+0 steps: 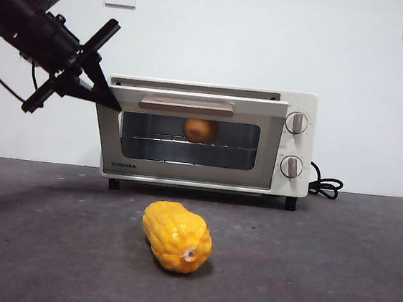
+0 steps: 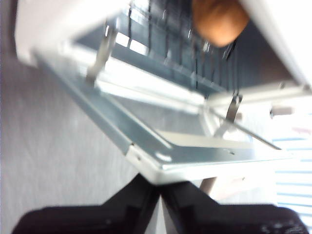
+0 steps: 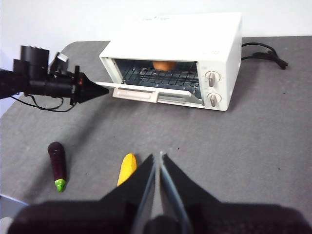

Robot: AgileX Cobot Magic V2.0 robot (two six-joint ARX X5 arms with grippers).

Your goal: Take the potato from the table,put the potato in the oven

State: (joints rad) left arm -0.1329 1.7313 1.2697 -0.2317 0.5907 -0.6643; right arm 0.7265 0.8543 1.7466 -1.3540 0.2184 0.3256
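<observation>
You see the potato [image 1: 200,130], a dull orange-brown lump, on the wire rack inside the oven [image 1: 297,143]. Your left gripper [image 1: 114,103], jaws pressed together, touches the corner of the half-open door [image 1: 188,142]. Only the right wrist view shows the purple eggplant [image 3: 57,165] near the corn [image 3: 127,168]; the right gripper [image 3: 159,157] hangs closed, empty.

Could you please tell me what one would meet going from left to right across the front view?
Left tool at the door's corner → oven door handle, with the corn on the table roughly below it → potato inside → two knobs → power cord.
</observation>
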